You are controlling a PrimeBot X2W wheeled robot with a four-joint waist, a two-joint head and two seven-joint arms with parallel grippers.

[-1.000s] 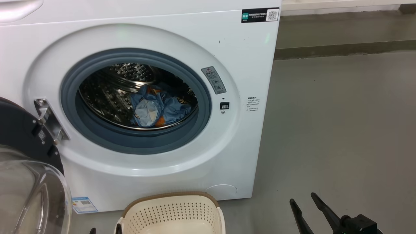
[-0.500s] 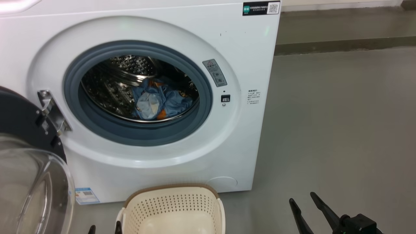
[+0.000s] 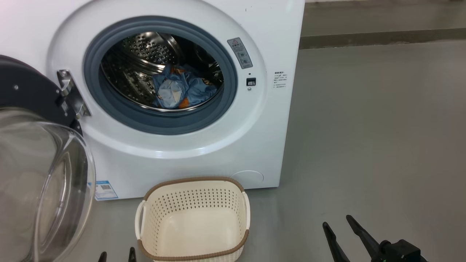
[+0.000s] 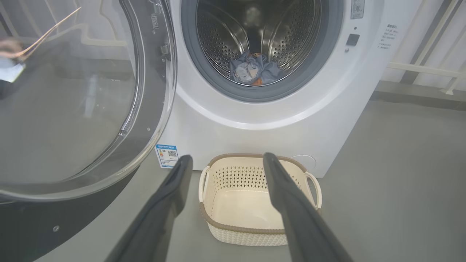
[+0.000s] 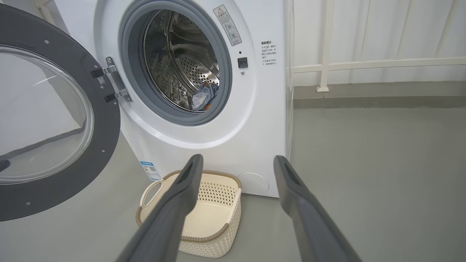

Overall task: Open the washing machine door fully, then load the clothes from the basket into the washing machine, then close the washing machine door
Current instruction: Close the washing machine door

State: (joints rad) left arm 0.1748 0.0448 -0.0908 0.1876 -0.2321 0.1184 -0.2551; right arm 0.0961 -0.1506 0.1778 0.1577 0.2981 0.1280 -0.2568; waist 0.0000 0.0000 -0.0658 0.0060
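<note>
Fingers of left gripper apart, basket ahead, washing machine door alongside

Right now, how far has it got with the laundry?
Done: the washing machine door stands wide open, the clothes lie inside the washing machine, the basket is empty. In hand: nothing; left gripper and right gripper are open, empty. Left: shutting the door.

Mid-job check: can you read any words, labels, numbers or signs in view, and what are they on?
Grey sticker beside the washing machine opening: a warning triangle; print too small to read.
Printed block on the machine's front: characters too small to read.
Blue label at the machine's lower corner: a QR code; print too small.
White tag on the washing machine door: too small.
No brand or number is legible.
</note>
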